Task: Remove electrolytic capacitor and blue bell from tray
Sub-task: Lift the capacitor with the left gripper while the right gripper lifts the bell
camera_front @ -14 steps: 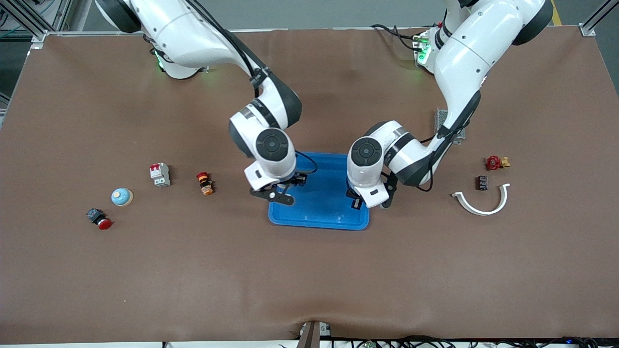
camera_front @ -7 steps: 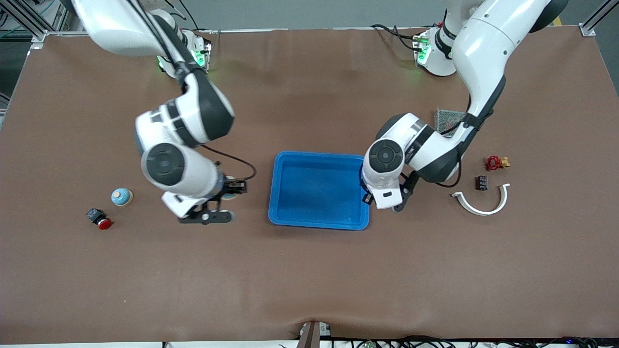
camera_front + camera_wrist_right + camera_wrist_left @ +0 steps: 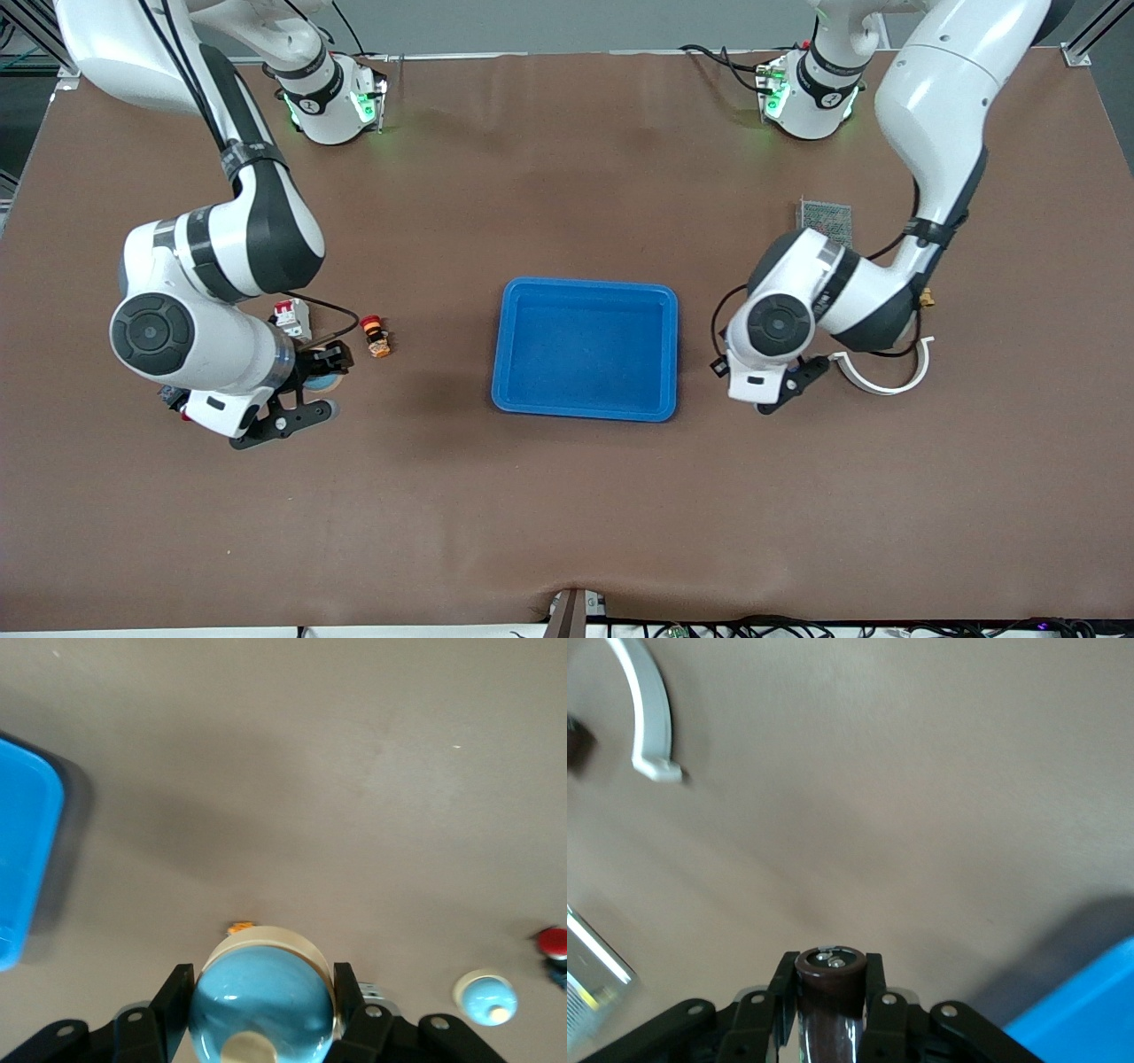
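Observation:
The blue tray lies mid-table with nothing in it. My left gripper hangs over the table between the tray and a white curved clip. In the left wrist view this gripper is shut on the dark brown electrolytic capacitor, which stands on end between the fingers. My right gripper is over the table toward the right arm's end, beside a white breaker. In its wrist view the right gripper is shut on the blue bell.
A second blue bell and a red push button rest on the table by the right gripper. A red-orange switch lies between breaker and tray. A metal mesh box sits toward the left arm's end.
Both arms have swung out from the tray, the right toward its end carrying the bell, the left toward its end carrying the capacitor. The tray now stands uncovered.

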### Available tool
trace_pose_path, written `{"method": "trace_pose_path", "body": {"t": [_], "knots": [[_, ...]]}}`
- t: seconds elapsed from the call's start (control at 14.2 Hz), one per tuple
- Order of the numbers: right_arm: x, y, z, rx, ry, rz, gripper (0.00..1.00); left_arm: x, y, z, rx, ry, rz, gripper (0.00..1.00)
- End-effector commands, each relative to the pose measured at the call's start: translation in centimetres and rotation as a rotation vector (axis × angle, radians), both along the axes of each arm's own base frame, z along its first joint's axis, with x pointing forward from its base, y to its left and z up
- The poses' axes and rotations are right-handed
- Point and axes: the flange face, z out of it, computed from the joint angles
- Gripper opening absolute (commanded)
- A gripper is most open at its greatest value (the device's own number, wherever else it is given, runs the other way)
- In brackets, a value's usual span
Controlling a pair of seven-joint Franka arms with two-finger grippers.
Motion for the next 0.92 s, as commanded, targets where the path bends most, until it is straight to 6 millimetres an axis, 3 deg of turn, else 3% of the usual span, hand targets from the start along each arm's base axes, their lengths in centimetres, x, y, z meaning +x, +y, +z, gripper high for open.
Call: {"method": "trace_pose_path", "body": {"t": [0.0, 0.28, 0.49, 0.71, 0.85], "knots": [[0.1, -2.9, 0.0, 0.004, -0.012, 0.101, 0.48, -0.7, 2.6, 0.9, -0.024, 0.049, -0.118, 0.0], [0.4, -7.0, -3.9, 0.03, -0.042, 0.171, 0.48, 0.6, 7.6, 0.6, -0.074, 0.088, -0.262, 0.0], [-0.4, -8.8, -7.1, 0.042, -0.045, 0.186, 0.48, 1.3, 10.6, 0.6, -0.12, 0.114, -0.396, 0.0], [-3.4, -10.3, -11.5, 0.046, -0.09, 0.176, 0.48, 2.0, 12.9, 0.9, -0.144, 0.121, -0.48, 0.0], [-5.5, -10.0, -14.4, 0.058, -0.134, 0.177, 0.48, 2.9, 14.5, 1.8, -0.154, 0.104, -0.538, 0.0]]}}
